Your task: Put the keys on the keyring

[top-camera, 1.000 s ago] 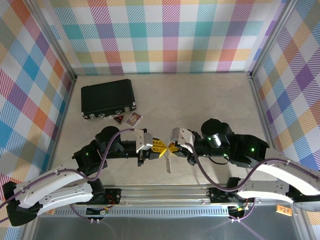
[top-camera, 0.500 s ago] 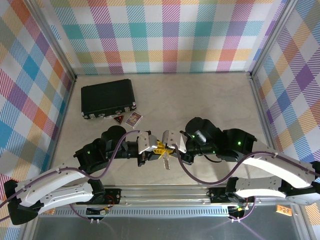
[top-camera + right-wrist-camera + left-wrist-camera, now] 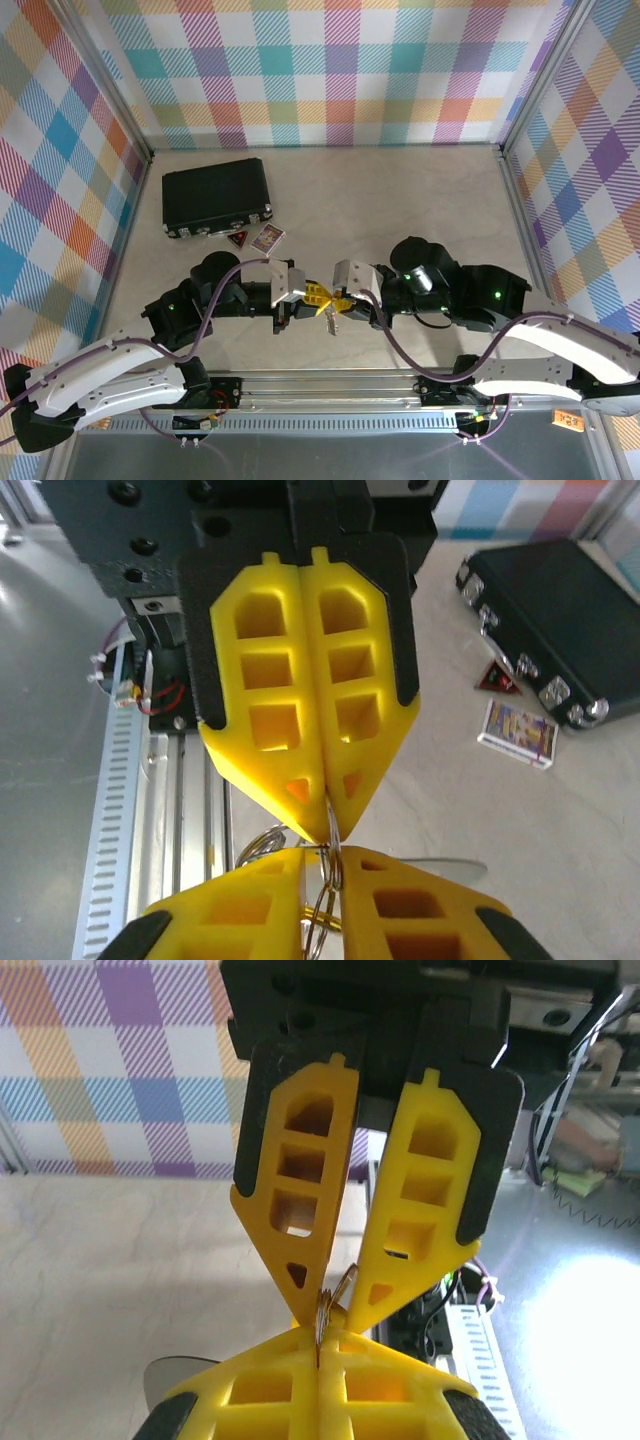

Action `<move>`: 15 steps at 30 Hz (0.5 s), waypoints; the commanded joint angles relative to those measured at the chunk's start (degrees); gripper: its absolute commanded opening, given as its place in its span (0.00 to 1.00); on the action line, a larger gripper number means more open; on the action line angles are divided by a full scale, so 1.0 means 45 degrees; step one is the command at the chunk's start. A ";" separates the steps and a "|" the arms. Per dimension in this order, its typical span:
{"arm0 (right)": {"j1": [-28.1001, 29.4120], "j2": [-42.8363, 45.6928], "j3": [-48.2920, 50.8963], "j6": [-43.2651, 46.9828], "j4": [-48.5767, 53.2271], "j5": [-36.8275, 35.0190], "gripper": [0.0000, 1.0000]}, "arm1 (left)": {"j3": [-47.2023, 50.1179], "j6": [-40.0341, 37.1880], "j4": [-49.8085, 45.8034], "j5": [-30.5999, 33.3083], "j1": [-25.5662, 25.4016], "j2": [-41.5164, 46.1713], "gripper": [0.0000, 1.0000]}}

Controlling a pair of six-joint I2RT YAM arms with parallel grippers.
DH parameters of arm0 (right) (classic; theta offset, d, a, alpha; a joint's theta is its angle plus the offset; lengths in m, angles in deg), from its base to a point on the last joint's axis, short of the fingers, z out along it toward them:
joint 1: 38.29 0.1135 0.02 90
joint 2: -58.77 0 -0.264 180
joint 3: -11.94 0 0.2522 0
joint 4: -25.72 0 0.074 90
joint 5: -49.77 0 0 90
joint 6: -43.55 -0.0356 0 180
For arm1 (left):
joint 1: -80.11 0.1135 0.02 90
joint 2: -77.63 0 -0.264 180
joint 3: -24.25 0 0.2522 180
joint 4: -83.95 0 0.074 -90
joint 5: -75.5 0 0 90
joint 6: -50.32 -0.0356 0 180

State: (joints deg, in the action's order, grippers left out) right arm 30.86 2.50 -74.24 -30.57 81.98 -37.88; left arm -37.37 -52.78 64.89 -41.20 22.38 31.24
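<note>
Mid-task, by my reading. Left gripper: jaws clenched flat. Right gripper: jaws slightly open, tip to tip against them. The left one grasps the keyring, held between the jaws, off the pale stone-patterned desk.

Keyring is thin bright steel wire in looped coils, with a silver fringe below the jaws. I cannot tell the yellow key from the ribbed plastic jaws (same colour). Threading unconfirmed.

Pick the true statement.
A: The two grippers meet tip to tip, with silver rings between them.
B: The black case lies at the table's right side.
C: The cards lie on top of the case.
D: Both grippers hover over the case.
A: the top view shows the left gripper and right gripper tip to tip, and the right wrist view shows the keyring at their fingertips.
</note>
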 commanded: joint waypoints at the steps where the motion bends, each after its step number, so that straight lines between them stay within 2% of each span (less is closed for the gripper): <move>1: 0.0162 0.0517 0.0435 -0.0436 -0.1165 0.0933 0.18 | 0.0237 0.0636 0.1881 -0.0675 -0.0031 0.0304 0.00; 9: 0.0162 0.0984 0.0552 -0.0619 -0.1349 0.1246 0.14 | 0.1032 0.1958 0.4354 -0.1650 -0.0040 0.0427 0.00; 13: 0.0161 0.1135 0.0681 -0.0565 -0.1484 0.1353 0.00 | 0.1237 0.2496 0.5172 -0.1921 -0.0041 0.0243 0.00; 15: 0.0162 0.1189 0.0700 -0.0503 -0.1496 0.1297 0.00 | 0.1245 0.2437 0.5055 -0.1761 -0.0041 0.0249 0.00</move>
State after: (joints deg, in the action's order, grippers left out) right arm 31.08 7.27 -71.79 -32.69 77.45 -34.16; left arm -31.71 -43.67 80.91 -48.32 22.38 31.98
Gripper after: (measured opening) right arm 0.053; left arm 0.049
